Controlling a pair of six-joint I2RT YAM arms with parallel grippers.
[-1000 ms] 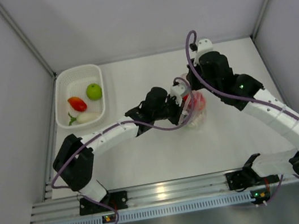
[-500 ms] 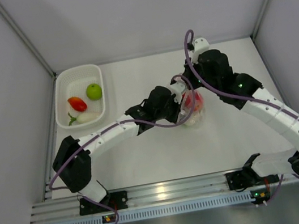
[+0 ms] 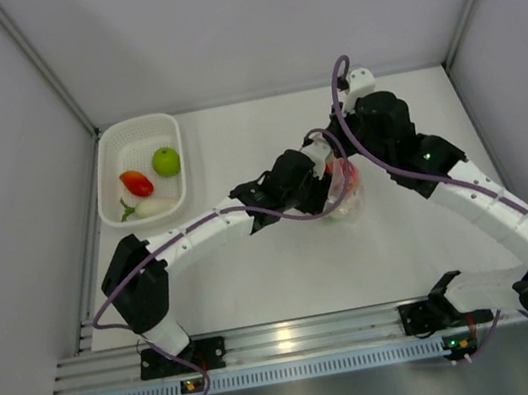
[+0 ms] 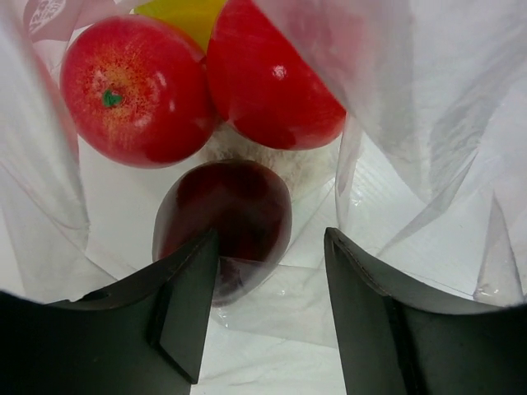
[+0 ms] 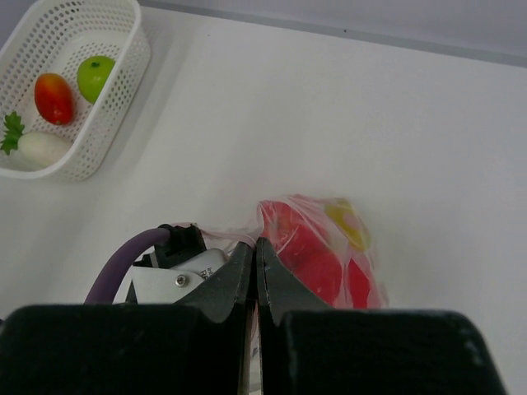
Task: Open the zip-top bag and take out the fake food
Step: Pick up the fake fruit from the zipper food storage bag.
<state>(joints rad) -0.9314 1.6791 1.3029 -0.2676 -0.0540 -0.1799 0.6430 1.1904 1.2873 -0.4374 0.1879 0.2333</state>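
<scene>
Both hands at the zip-top bag (image 3: 347,190) in the middle of the desk (image 3: 277,276).
The right hand (image 5: 255,255) is pinched together on the bag's pinkish edge. The left hand (image 4: 272,247) reaches into the bag's mouth, its fingers apart either side of a dark purple fruit (image 4: 222,214), with a red apple (image 4: 136,90) behind it. A white basket (image 3: 136,128) stands well apart.

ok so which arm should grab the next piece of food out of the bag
Left. The left gripper sits inside the zip-top bag, open, with the dark purple fruit between its fingers. The right gripper is shut on the bag's edge, apparently holding it, so it looks occupied.
</scene>
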